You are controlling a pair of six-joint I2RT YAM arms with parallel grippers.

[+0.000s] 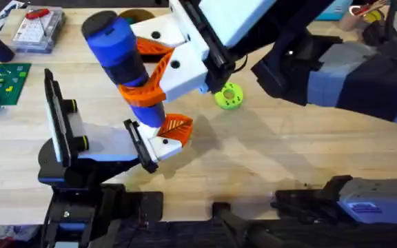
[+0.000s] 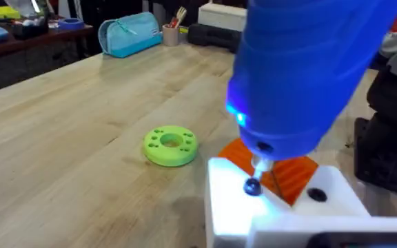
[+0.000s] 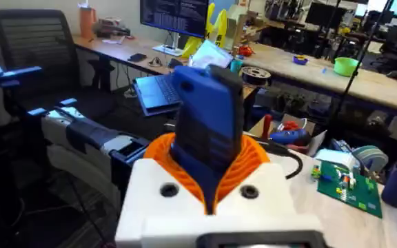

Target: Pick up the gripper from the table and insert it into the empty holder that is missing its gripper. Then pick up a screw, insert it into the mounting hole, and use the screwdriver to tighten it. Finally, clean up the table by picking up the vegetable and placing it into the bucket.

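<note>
My right gripper (image 1: pixel 135 72) reaches in from the upper right, shut on the blue screwdriver (image 1: pixel 119 48), which it holds upright. In the right wrist view the screwdriver (image 3: pixel 209 124) sits between that gripper's (image 3: pixel 209 162) orange fingers. The screwdriver's metal tip (image 2: pixel 259 164) rests on a dark screw (image 2: pixel 252 186) in the small white gripper (image 2: pixel 281 207) with the orange ribbed finger. That gripper (image 1: pixel 169 134) sits on the black holder (image 1: pixel 140 146) at the end of the grey-white arm (image 1: pixel 102 146). A round orange-brown bucket (image 1: pixel 140 14) peeks out behind the screwdriver. The vegetable is out of view.
A lime-green disc (image 1: pixel 228 96) lies on the wooden table (image 1: pixel 288 145) just right of the screwdriver; it is also in the left wrist view (image 2: pixel 170 146). A clear parts box (image 1: pixel 38 29) and a green board (image 1: pixel 2 79) sit at the far left.
</note>
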